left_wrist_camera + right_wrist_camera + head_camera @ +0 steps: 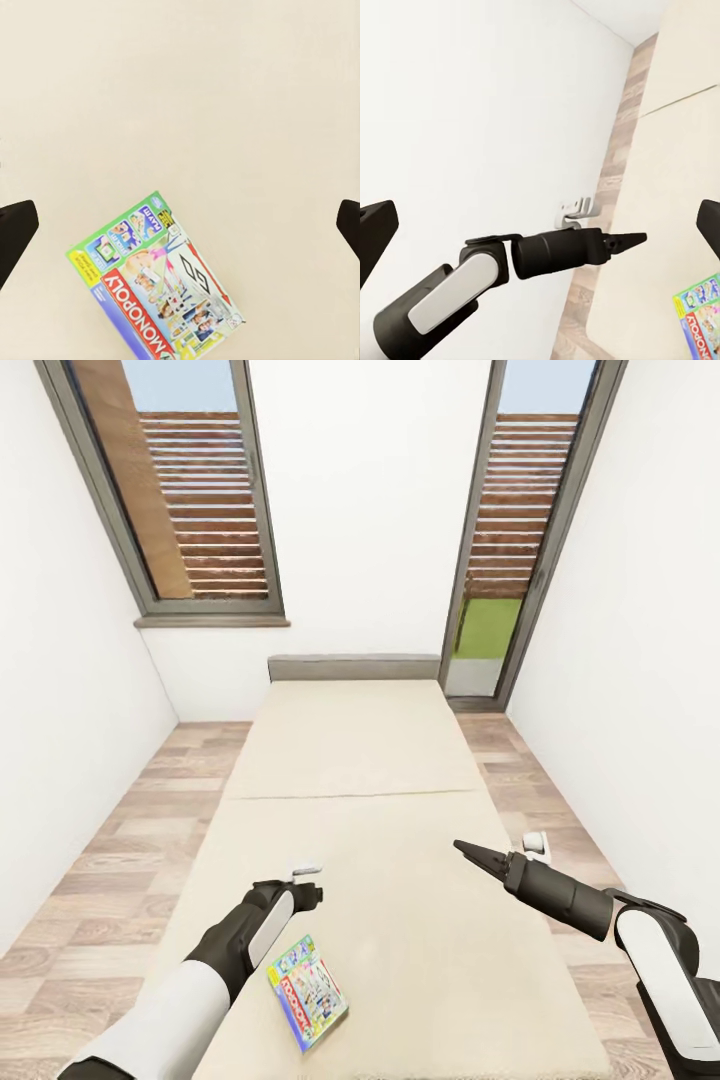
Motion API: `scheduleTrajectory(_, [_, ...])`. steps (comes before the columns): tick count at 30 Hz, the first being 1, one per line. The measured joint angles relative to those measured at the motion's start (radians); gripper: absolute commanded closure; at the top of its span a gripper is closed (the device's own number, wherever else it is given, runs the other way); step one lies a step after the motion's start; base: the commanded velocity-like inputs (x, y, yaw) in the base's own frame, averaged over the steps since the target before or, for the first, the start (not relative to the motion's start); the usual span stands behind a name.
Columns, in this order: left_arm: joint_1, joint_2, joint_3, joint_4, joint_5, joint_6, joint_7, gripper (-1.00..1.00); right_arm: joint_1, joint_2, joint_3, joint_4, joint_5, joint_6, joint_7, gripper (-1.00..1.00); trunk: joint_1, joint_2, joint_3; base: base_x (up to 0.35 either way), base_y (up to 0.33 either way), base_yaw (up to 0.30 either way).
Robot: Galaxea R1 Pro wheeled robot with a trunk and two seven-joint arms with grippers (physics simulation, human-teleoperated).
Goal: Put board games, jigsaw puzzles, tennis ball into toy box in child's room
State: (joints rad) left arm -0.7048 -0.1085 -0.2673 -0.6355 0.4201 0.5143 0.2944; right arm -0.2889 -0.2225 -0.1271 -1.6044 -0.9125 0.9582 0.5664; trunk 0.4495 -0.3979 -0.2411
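Note:
One board game (pixel 308 990), a flat box with a white, green and red printed cover, lies flat on the beige bed (pixel 360 760) near its front end. It also shows in the left wrist view (pixel 154 281) and at the edge of the right wrist view (pixel 699 315). My left gripper (pixel 308 890) hangs open above the mattress, just beyond the game and apart from it; its dark fingers (pixel 16 229) stand wide with nothing between them. My right gripper (pixel 462 847) hovers open over the bed's right side, pointing left. The toy box, table, puzzles and ball are out of view.
A low grey headboard (pixel 353 667) closes the bed's far end against the white wall. Tall dark-framed windows (pixel 185 490) (pixel 520 520) stand on either side of it. Strips of wood-plank floor (pixel 120 840) run along both sides of the bed between it and the white side walls.

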Motion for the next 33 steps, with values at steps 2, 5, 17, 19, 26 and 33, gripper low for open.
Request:
scheduleTrajectory(2, [-0.001, 0.001, 0.004, 0.023, 0.000, -0.031, 0.000, -1.00, 0.000, 0.000, 0.000, 0.000, 0.000, 0.000, 0.000, -1.00, 0.000, 0.000, -0.003, 0.001, 0.000, 0.000])
scheduleTrajectory(5, [-0.001, 0.000, 0.010, 0.044, 0.000, -0.058, 0.000, -1.00, 0.000, 0.001, 0.001, 0.000, 0.000, -0.001, 0.000, -1.00, 0.000, 0.000, -0.008, 0.000, 0.000, 0.000])
scheduleTrajectory(17, [-0.002, 0.000, 0.016, 0.082, 0.000, -0.133, 0.000, -1.00, 0.000, 0.003, 0.004, 0.000, 0.001, -0.002, -0.002, -1.00, 0.000, 0.000, -0.028, 0.000, 0.000, 0.000])
scheduleTrajectory(19, [-0.002, 0.000, 0.017, 0.101, 0.000, -0.162, 0.000, -1.00, 0.000, 0.003, 0.004, 0.000, 0.002, -0.002, -0.002, -1.00, 0.000, 0.000, -0.031, 0.000, 0.000, 0.000])
scheduleTrajectory(26, [-0.002, -0.003, 0.019, 0.137, 0.001, -0.220, 0.000, -1.00, 0.000, 0.003, 0.004, 0.000, 0.002, -0.002, -0.002, -1.00, 0.000, 0.000, -0.043, 0.000, 0.000, 0.000])
scheduleTrajectory(33, [-0.002, -0.011, 0.015, 0.145, -0.001, -0.255, 0.000, -1.00, 0.000, 0.003, 0.004, 0.001, 0.002, -0.002, -0.003, -1.00, 0.000, 0.000, -0.054, 0.000, 0.000, 0.000])
